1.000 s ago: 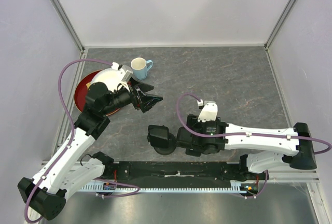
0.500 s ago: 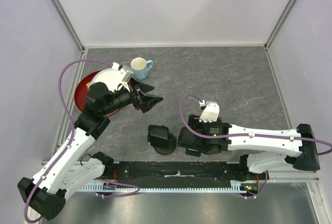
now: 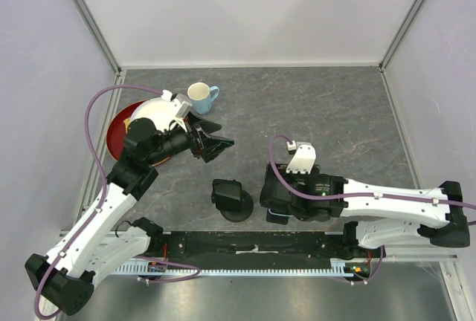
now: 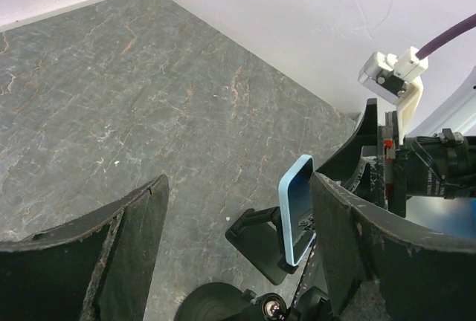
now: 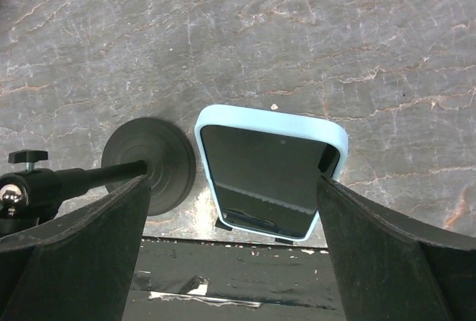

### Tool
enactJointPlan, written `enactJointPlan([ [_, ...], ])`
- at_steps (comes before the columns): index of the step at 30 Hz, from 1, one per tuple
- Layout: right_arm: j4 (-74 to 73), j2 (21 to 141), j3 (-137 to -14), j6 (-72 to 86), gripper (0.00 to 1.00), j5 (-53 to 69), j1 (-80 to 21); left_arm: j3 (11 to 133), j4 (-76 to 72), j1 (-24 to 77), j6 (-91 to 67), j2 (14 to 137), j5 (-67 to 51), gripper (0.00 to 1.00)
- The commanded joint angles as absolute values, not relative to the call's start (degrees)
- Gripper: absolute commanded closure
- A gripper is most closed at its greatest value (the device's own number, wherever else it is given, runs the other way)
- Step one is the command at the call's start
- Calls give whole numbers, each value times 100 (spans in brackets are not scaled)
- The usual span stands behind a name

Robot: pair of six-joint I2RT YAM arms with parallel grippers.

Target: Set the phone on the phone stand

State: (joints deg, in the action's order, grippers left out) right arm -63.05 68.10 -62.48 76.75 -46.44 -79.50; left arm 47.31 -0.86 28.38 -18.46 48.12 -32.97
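The phone (image 5: pixel 269 178), in a light blue case with a dark screen, leans upright on a small black phone stand (image 4: pixel 262 241). It also shows in the left wrist view (image 4: pixel 296 221). My right gripper (image 5: pixel 232 183) is open just above the phone, one finger on each side; its right finger (image 5: pixel 387 261) is close to the phone's edge and its left finger stands well clear. In the top view the right gripper (image 3: pixel 271 202) hides the phone. My left gripper (image 3: pixel 216 143) is open, empty and raised, facing the stand from the back left.
A black mount with a round base (image 3: pixel 230 200) stands just left of the phone stand, with a rod and ball head (image 5: pixel 16 189). A red plate (image 3: pixel 117 129), a white dish (image 3: pixel 152 111) and a blue-handled mug (image 3: pixel 199 96) sit at the back left.
My right gripper has stayed nearly in place, with its jaws opened a little wider. The left arm has not moved.
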Motion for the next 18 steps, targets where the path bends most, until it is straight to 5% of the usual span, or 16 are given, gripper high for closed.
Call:
enactJointPlan([
  [1, -6178, 6504, -6512, 7085, 2, -4939, -7963, 4975, -88, 2874, -1565, 4781, -3138, 18],
  [13, -6179, 5099, -7083, 5530, 2, -5941, -7972, 4965, -35, 2874, -1327, 4071, -1805, 13],
  [18, -4874, 4080, -7058, 3896, 2, -6239, -7963, 5562, 220, 2874, -1835, 3596, -1223, 8],
])
